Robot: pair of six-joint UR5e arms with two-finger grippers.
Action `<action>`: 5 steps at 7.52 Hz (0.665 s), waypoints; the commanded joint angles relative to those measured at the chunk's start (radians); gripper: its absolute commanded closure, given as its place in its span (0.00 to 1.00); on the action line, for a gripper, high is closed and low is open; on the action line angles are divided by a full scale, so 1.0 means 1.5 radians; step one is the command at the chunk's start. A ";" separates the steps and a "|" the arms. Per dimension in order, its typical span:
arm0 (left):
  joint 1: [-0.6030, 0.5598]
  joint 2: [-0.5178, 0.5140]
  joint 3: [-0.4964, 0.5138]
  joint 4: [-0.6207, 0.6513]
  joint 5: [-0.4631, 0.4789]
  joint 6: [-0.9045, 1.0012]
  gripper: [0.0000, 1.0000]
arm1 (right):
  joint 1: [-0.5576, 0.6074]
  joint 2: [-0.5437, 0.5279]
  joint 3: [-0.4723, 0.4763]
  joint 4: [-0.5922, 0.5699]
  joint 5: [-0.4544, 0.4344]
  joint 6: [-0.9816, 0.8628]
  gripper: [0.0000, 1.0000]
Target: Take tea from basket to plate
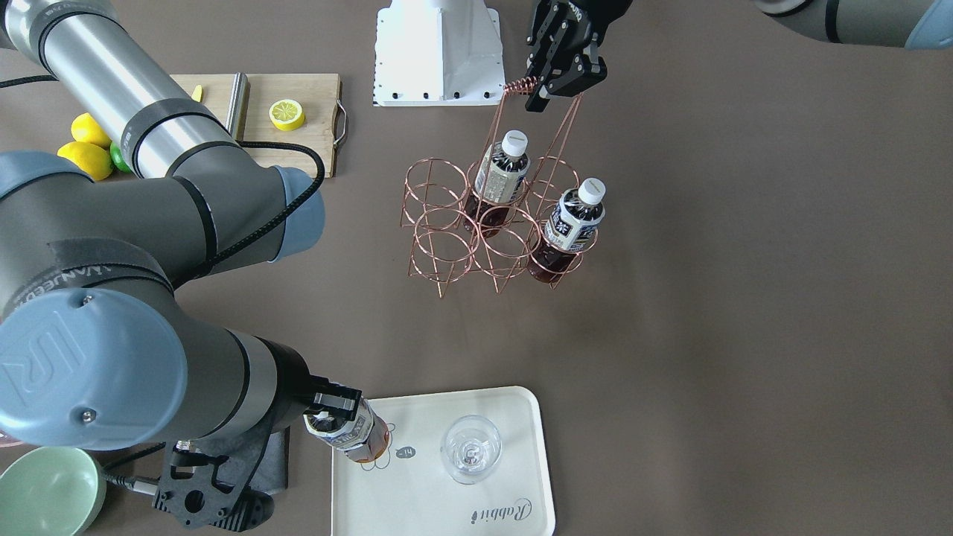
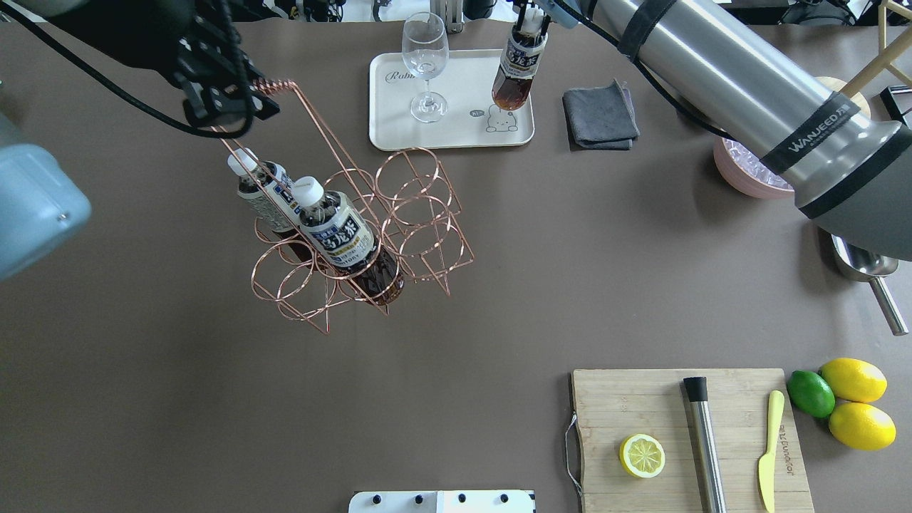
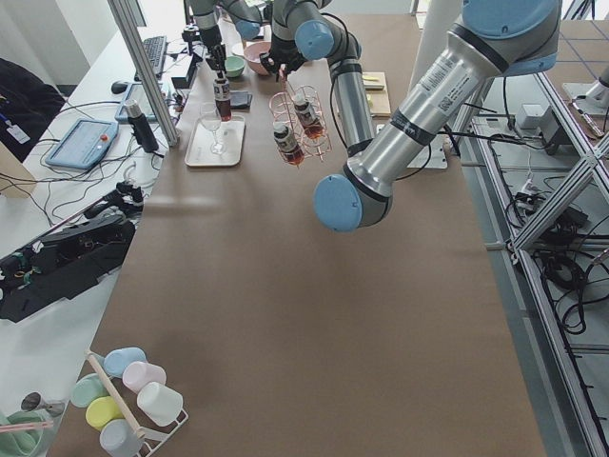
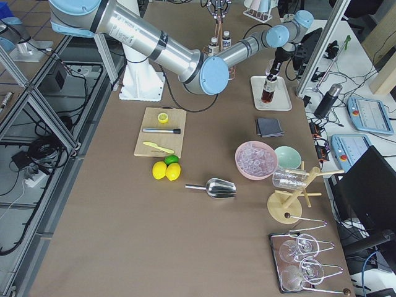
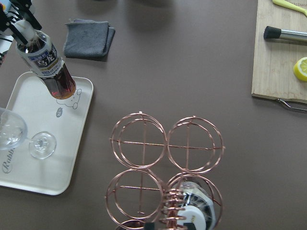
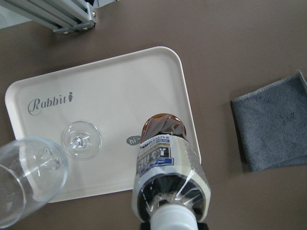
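Two rings of the wire basket (image 1: 485,221) hold tea: a middle bottle (image 1: 500,175) in the row nearer the robot and an end bottle (image 1: 572,219) in the other row. The left gripper (image 1: 555,93) is pinched tight on the basket's twisted handle (image 1: 521,85). The right gripper (image 1: 333,408) is clamped on the neck of a third tea bottle (image 1: 357,435), holding it tilted over the cream tray (image 1: 514,417), base above the cartoon drawing (image 2: 499,120), beside a wine glass (image 1: 470,449). Whether the base touches the tray is unclear.
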 commanded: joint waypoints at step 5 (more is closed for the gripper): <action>-0.228 0.115 0.105 -0.002 -0.080 0.011 1.00 | -0.036 0.035 -0.054 0.046 -0.087 -0.108 1.00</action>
